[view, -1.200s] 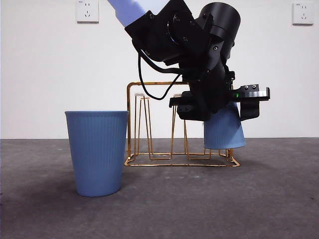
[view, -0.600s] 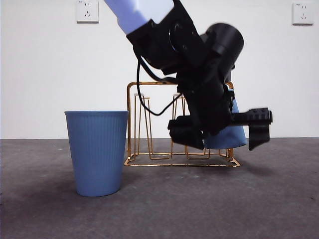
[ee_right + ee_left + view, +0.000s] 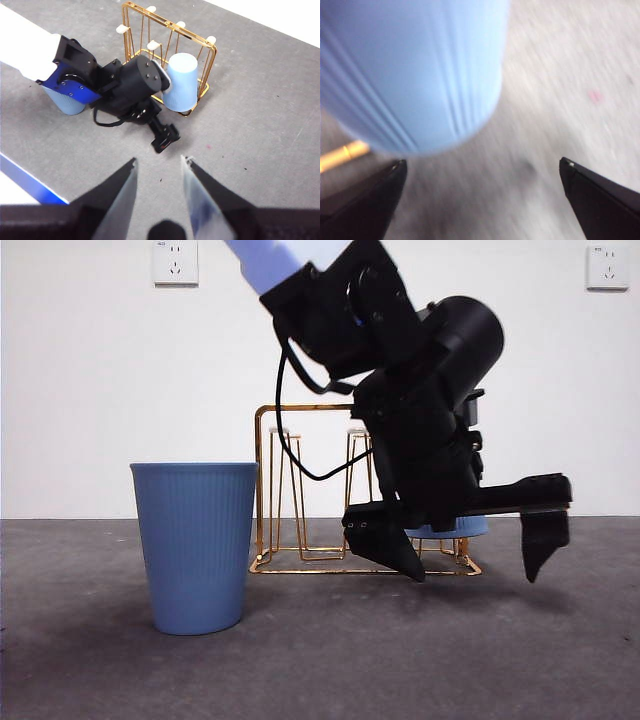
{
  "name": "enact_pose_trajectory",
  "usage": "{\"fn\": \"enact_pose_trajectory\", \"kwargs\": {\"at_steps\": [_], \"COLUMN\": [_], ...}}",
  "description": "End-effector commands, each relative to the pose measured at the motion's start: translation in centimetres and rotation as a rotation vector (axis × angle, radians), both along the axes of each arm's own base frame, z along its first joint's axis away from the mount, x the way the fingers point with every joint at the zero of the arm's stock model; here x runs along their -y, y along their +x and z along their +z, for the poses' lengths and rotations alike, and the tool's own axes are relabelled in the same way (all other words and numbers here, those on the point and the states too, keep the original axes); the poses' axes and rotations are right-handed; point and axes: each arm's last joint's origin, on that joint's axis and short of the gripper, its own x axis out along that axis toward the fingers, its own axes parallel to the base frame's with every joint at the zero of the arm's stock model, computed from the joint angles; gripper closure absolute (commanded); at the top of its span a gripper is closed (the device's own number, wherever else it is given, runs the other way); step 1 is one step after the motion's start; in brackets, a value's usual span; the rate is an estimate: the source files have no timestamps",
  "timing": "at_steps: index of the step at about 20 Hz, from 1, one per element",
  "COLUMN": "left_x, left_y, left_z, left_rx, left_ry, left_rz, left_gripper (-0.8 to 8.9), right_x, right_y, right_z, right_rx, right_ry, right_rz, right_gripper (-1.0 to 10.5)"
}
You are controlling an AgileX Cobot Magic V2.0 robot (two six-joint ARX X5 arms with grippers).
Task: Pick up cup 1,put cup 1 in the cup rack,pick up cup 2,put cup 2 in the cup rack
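Blue cup 1 inverted on cup rack, left end effector open, clear beside it

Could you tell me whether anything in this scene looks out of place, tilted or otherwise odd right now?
Nothing stands out. One blue cup sits upside down on the cup rack, as a racked cup should. The other blue cup stands upright on the table beside the rack. The left gripper, jaws open, is next to the racked cup; the right gripper waits.

cup 1 ribbed blue | cup rack gold | tool black
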Motion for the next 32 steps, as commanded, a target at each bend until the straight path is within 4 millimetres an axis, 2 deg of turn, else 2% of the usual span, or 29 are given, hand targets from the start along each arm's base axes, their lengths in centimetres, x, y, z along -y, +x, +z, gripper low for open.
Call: {"fn": "enact_pose_trajectory", "kwargs": {"at_steps": [1, 3, 6, 9, 11, 13, 15, 18, 20, 22, 23, 24, 26, 29, 32], "left_x": [0.4, 0.7, 0.5, -0.4, -1.7, -4.0, -7.4, -13.3, -17.4, -21.2, -22.8, -24.4, -27.2, -30.2, -31.9], "left_y": [-1.6, -3.0, -5.3, -7.3, -8.9, -10.9, -13.0, -15.7, -17.5, -19.2, -20.0, -20.7, -22.0, -23.5, -24.3], "left_z": [0.1, 1.6, 5.0, 9.4, 13.4, 17.7, 21.8, 26.2, 28.2, 29.5, 30.0, 30.3, 30.6, 30.6, 30.6], "left_rx": [-0.068, -0.073, -0.061, -0.016, 0.04, 0.104, 0.178, 0.289, 0.329, 0.351, 0.358, 0.357, 0.343, 0.331, 0.334], "left_ry": [0.017, 0.019, 0.022, -0.008, -0.05, -0.087, -0.089, -0.042, -0.035, -0.05, -0.062, -0.077, -0.105, -0.122, -0.14], "left_rz": [-0.037, -0.068, -0.12, -0.175, -0.216, -0.254, -0.257, -0.18, -0.147, -0.106, -0.084, -0.072, -0.049, -0.03, -0.023], "left_gripper": [2.79, 2.79, 2.8, 2.82, 2.83, 2.83, 2.84, 2.96, 3.98, 4.07, 4.07, 4.07, 4.06, 4.05, 3.81], "right_x": [-0.1, -0.1, -0.1, -0.1, -0.2, -0.3, -0.7, -2.3, -4.2, -6.4, -7.7, -9.1, -11.8, -16.1, -19.8], "right_y": [0.1, 0.1, 0.1, 0.1, 0.2, 0.4, 0.9, 2.5, 4.3, 6.7, 8.2, 9.8, 13.0, 17.3, 20.6], "right_z": [-0.2, -0.2, -0.2, -0.2, -0.1, 0.1, 0.4, 0.7, 0.7, 0.3, -0.1, -0.7, -2.4, -6.0, -10.3], "right_rx": [0.0, 0.0, 0.0, -0.001, -0.003, 0.011, 0.015, -0.028, -0.079, -0.14, -0.174, -0.209, -0.285, -0.406, -0.477], "right_ry": [-0.004, -0.004, -0.003, -0.001, 0.016, 0.046, 0.089, 0.152, 0.185, 0.205, 0.21, 0.208, 0.2, 0.19, 0.149], "right_rz": [0.005, 0.005, 0.004, 0.002, -0.008, -0.016, -0.031, 0.015, 0.091, 0.148, 0.168, 0.189, 0.223, 0.25, 0.249], "right_gripper": [7.9, 7.9, 7.9, 7.9, 7.9, 7.9, 7.9, 7.9, 7.9, 7.6, 7.0, 6.4, 6.2, 5.5, 5.3]}}
